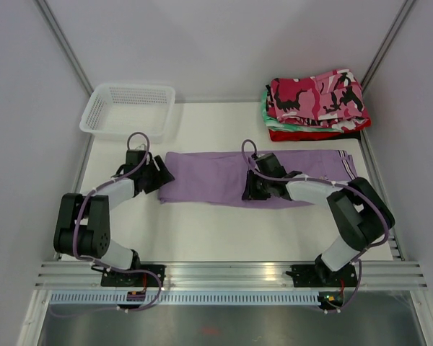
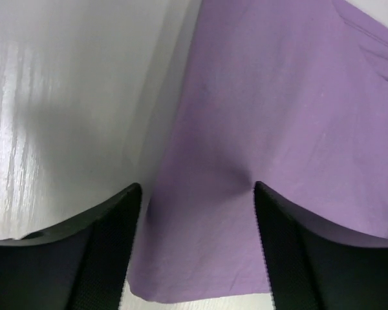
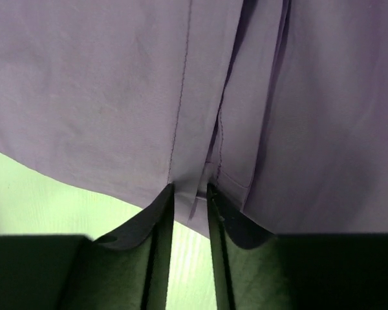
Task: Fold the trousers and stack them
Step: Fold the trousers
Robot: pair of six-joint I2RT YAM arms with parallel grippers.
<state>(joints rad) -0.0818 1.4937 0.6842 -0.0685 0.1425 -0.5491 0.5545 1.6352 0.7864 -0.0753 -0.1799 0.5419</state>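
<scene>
The lilac trousers lie flat and lengthwise across the middle of the table. My left gripper is at their left end, open, its fingers wide apart over the cloth's near corner. My right gripper sits at the near edge around the trousers' middle. Its jaws are slightly apart and opening, over the lilac fabric at a seam. The pink, white and black camouflage trousers rest folded on top of a pile at the back right.
A white mesh basket stands at the back left. Under the camouflage pair lie a green-and-white folded garment and a red one. White walls close in the sides and back. An aluminium rail runs along the near edge.
</scene>
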